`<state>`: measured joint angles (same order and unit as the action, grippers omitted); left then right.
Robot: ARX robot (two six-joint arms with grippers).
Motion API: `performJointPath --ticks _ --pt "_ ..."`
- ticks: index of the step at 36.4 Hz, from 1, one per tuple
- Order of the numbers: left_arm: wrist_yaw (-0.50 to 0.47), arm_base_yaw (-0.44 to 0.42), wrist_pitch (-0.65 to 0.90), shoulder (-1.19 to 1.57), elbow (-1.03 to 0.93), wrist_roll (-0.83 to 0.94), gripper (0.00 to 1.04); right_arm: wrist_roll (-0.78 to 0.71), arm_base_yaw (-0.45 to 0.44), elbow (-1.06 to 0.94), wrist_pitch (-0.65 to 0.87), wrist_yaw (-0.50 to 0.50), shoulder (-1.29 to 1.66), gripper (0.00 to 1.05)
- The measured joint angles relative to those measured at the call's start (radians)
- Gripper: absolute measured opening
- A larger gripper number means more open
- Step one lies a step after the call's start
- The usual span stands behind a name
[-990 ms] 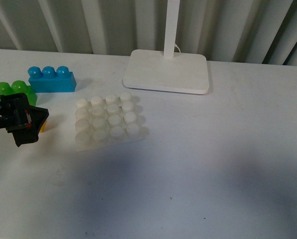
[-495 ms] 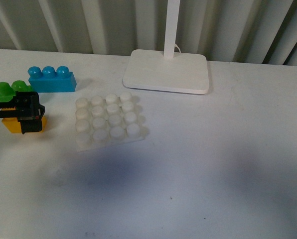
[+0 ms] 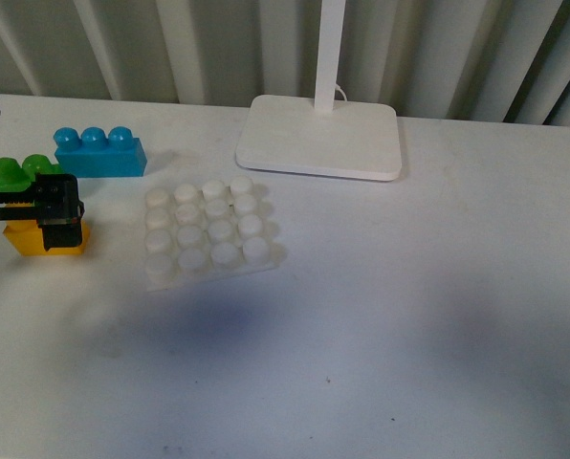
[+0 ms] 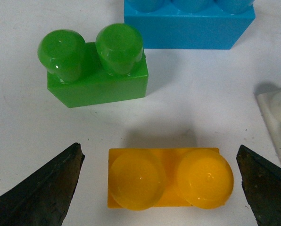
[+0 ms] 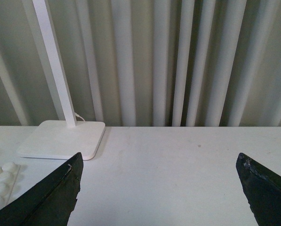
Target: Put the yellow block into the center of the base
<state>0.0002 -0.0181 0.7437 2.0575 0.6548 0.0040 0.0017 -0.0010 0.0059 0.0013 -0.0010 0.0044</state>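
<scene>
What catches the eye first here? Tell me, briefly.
The bright bricks at the table's left stand out. The yellow block lies between the open jaws of the left gripper, neither jaw touching it. A green brick sits just behind it and a blue brick beyond that. To their right lies the white studded base with nothing on it, and behind it a white lamp stand.

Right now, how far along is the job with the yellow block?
Done: the open left pincer straddles the yellow block on the table. In hand: nothing gripped yet. Left: close, lift, press it onto the bare center of the base.
</scene>
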Motion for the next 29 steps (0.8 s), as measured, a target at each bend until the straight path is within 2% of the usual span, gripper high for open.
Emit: performJointPath --ticks 21,24,27,29 --pt "-0.027 0.004 -0.013 0.035 0.021 0.002 0.98 0.000 0.000 0.000 0.000 0.000 0.000 0.95" --pt "-0.027 0.005 -0.013 0.035 0.021 0.000 0.88 0.000 0.000 0.000 0.000 0.000 0.000 0.95" --pt "-0.028 0.005 -0.014 0.035 0.021 -0.005 0.71 0.000 0.000 0.000 0.000 0.000 0.000 0.95" --pt "-0.028 0.005 -0.014 0.035 0.021 -0.007 0.66 0.000 0.000 0.000 0.000 0.000 0.000 0.95"
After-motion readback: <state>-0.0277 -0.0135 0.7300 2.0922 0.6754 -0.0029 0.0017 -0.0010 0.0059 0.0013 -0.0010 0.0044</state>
